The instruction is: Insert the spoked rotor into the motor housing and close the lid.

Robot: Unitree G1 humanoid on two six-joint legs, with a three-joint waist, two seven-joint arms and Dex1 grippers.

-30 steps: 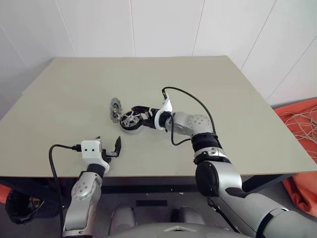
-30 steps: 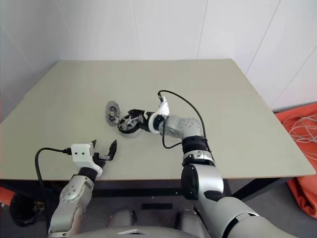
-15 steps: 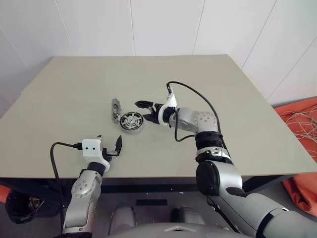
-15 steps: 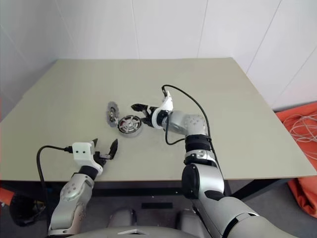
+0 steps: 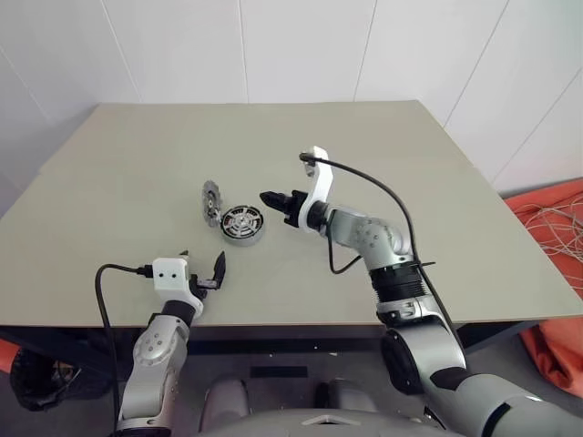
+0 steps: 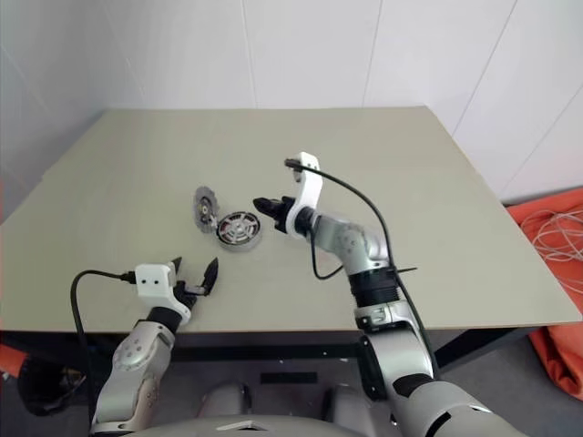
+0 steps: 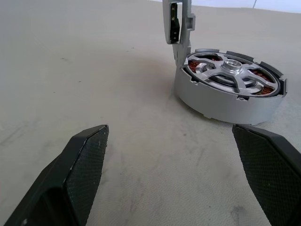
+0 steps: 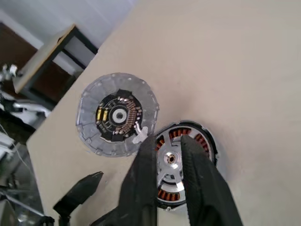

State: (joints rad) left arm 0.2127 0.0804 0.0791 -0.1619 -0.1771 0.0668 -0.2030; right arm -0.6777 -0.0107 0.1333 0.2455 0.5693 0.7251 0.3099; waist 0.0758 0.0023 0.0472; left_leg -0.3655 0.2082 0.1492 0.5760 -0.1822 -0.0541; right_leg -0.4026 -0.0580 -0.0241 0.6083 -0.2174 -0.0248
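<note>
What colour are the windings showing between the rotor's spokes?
Copper-orange, in the round silver motor housing beneath the silver spoked rotor; clearest in the right wrist view.

Our left arm reaches forward low on our left side, bent at the elbow. Our left gripper (image 5: 202, 269) points straight ahead, and its two black fingers (image 7: 82, 162) are spread wide apart with nothing between them. Our right arm stretches out ahead and bends in toward the middle. Our right gripper (image 5: 272, 198) points to our left, with its fingers (image 8: 141, 188) pressed almost together and holding nothing.
</note>
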